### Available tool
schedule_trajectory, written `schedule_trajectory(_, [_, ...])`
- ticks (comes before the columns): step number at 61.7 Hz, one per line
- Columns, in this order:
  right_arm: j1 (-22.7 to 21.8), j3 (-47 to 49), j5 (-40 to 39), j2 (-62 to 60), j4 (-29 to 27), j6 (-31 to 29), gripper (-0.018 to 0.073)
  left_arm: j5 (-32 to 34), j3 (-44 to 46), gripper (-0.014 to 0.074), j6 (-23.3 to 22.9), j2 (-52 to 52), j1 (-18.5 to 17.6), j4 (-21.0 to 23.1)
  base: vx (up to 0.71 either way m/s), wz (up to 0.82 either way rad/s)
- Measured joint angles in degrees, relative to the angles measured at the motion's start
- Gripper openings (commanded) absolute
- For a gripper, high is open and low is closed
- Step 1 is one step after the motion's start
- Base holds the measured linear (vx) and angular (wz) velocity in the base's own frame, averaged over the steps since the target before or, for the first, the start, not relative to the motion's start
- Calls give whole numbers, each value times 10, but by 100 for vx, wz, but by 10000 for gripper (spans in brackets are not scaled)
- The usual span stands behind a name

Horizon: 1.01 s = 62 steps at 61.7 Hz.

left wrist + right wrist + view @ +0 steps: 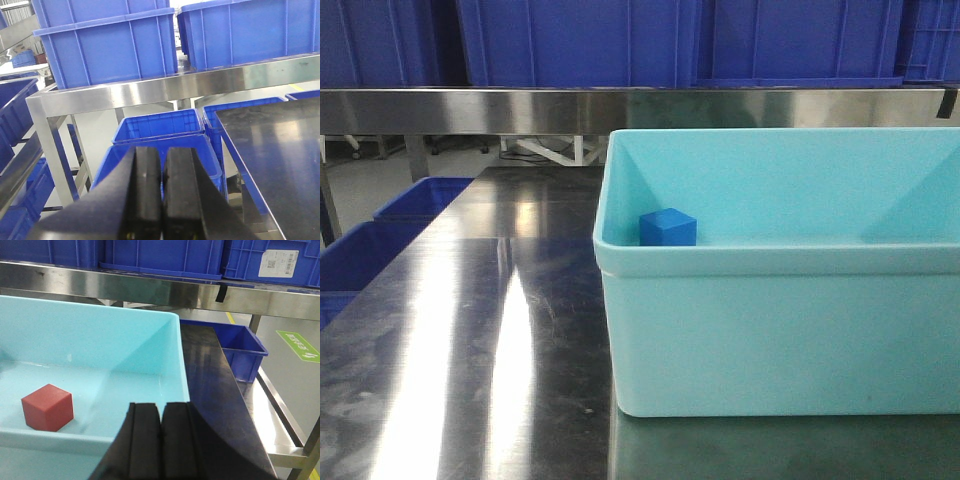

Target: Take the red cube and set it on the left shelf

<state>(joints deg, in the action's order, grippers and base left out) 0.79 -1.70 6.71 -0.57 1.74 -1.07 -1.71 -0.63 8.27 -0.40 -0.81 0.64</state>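
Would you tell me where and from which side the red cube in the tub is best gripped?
Probably across two opposite side faces of the red cube, from above: it sits flat on the floor of the tub, whose tall walls bar a sideways approach. The shut right gripper must open first.

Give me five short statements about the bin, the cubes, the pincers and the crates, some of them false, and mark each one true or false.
1. The red cube lies on the floor of the turquoise bin. True.
2. The right pincer is shut on the red cube. False: it is shut on nothing, and the cube lies apart from it in the bin.
3. A blue cube sits in the bin too. True.
4. The left pincer is wide open. False: it is shut and holds nothing.
5. The big crates behind the bin are green. False: they are blue.
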Motion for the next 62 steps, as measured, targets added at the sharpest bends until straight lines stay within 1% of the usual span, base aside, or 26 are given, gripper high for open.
schedule_trajectory(62, [0, 0, 1, 0, 2, 0, 49, 0, 0, 106, 0, 0, 0, 0, 0, 0])
